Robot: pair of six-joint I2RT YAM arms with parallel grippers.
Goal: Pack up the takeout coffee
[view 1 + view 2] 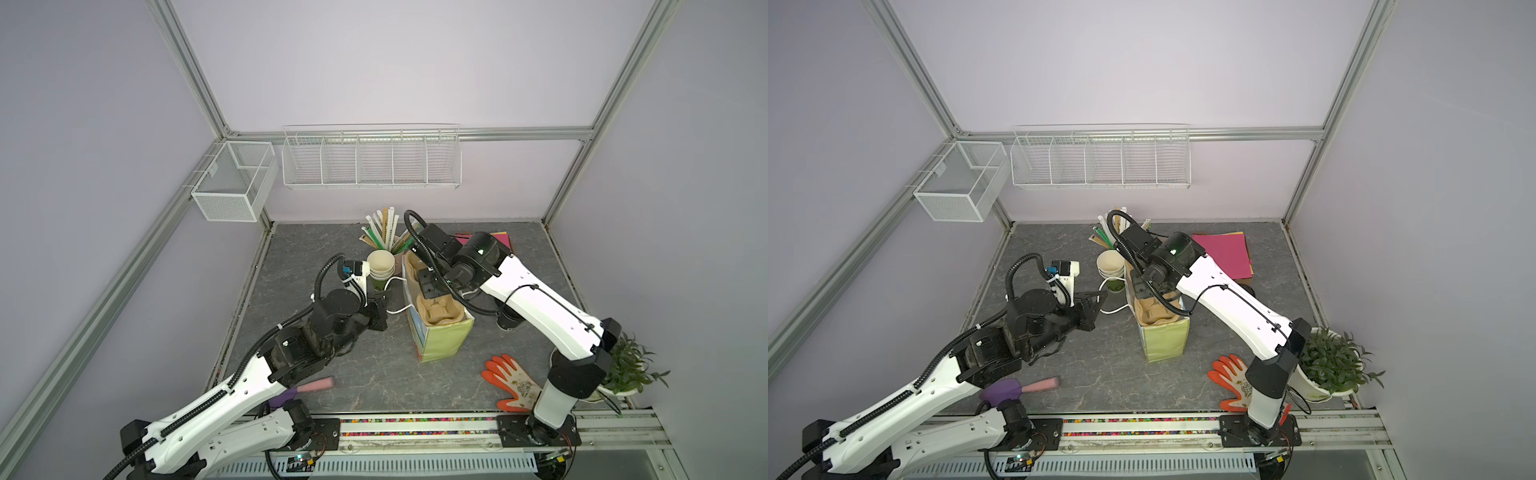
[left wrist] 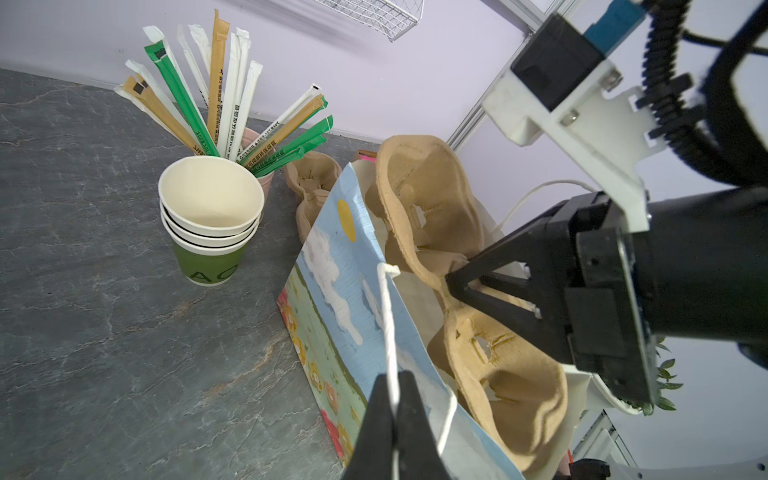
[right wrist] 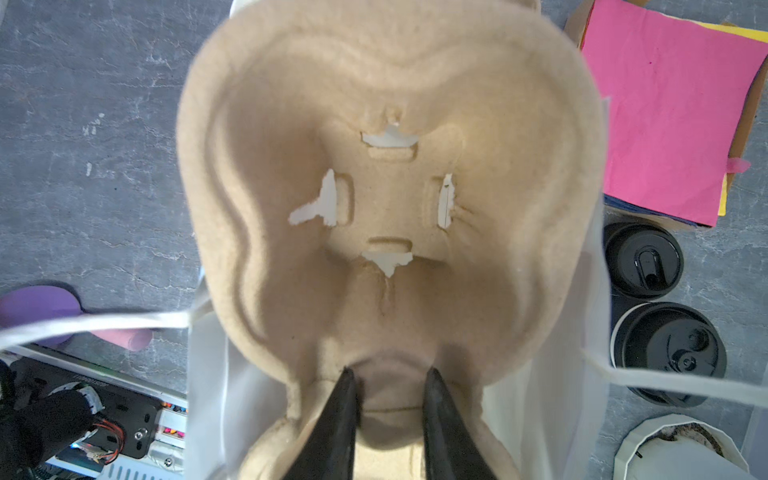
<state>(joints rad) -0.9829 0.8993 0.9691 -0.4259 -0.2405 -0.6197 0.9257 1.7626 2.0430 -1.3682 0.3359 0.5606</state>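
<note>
Grey stone tabletop (image 1: 365, 374): left gripper (image 2: 392, 380) pinches the white handle (image 2: 388, 316) of the paper bag (image 1: 440, 340), right gripper (image 3: 390, 374) pinches the pulp cup carrier (image 3: 519, 208) inside it. The takeout coffee (image 3: 643, 259) stands right of the bag, largely hidden under the right arm (image 1: 540, 307) from above.

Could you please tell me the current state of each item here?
Paper bag: upright, open.
Cup carrier: partly inside bag.
Takeout coffee: lidded, upright, outside bag.
Second lidded cup: upright beside it.
Green cup stack: upright, lidless.
Left gripper: shut on bag handle.
Right gripper: part open on cup carrier.
</note>
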